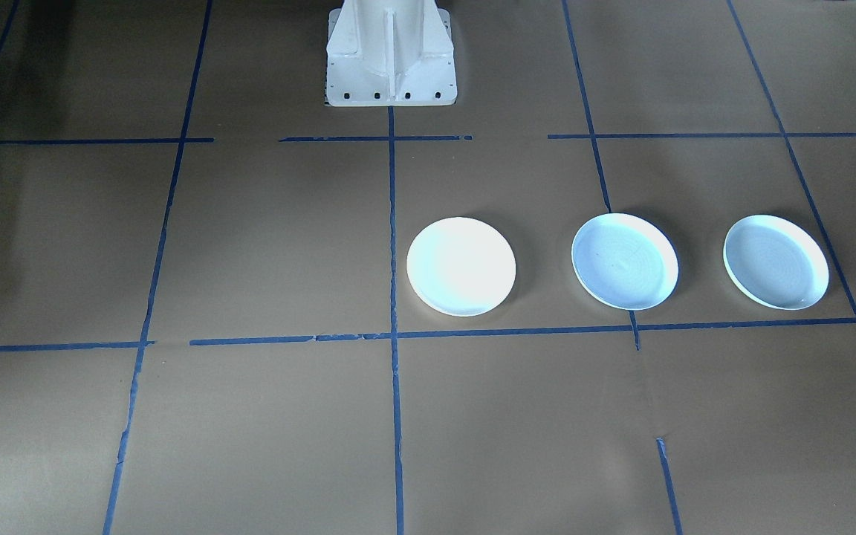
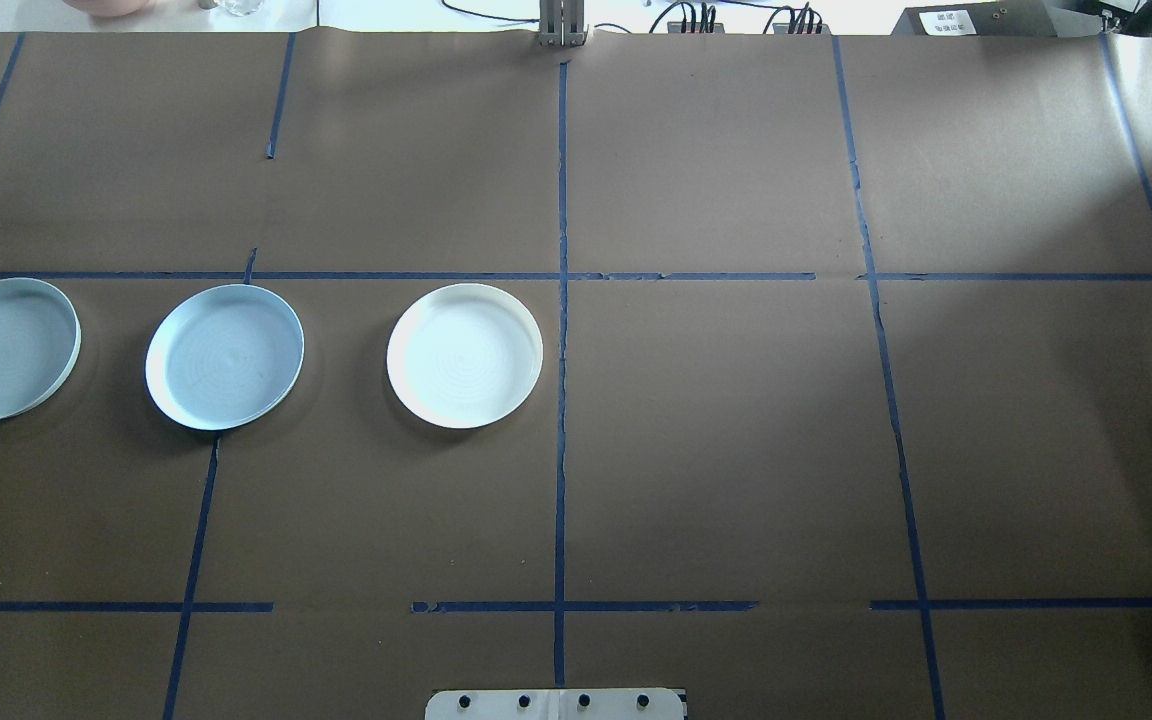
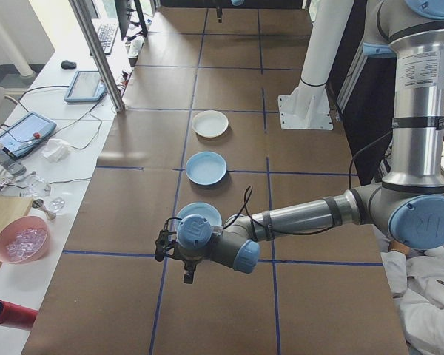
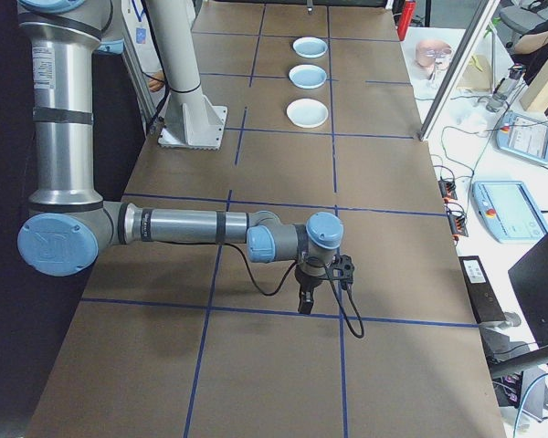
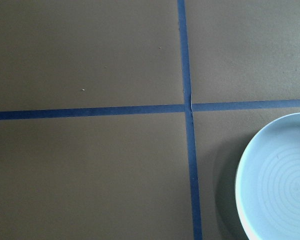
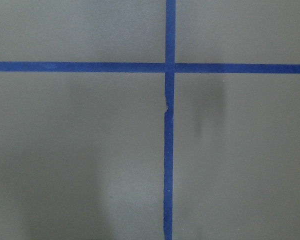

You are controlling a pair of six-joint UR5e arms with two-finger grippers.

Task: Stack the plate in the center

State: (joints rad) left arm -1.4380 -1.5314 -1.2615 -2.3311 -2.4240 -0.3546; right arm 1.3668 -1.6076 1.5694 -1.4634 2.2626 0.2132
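Overhead exterior view shows three round shallow plates in a row across the left half of the frame, well apart from one another on the brown paper-covered table (image 2: pixel 736 450): a pale bluish plate at the left edge (image 2: pixel 4 348), the pale bluish-white ringed center plate (image 2: pixel 225 357), and a whiter plate (image 2: pixel 464 355) just left of the middle tape line. Nothing is stacked yet.

My left pincer (image 3: pixel 186 274) hangs low in the side view, near the closest plate; my right pincer (image 4: pixel 305 299) hangs far from all three. Neither shows in a view that lets me judge its jaws, so I cannot tell whether they are spread or pressed together.

I judge the step in hand is fetching an outer plate. To do it well, I should take the thin rim at one edge, lift it level, and lower it concentric onto the center plate without sliding that plate.
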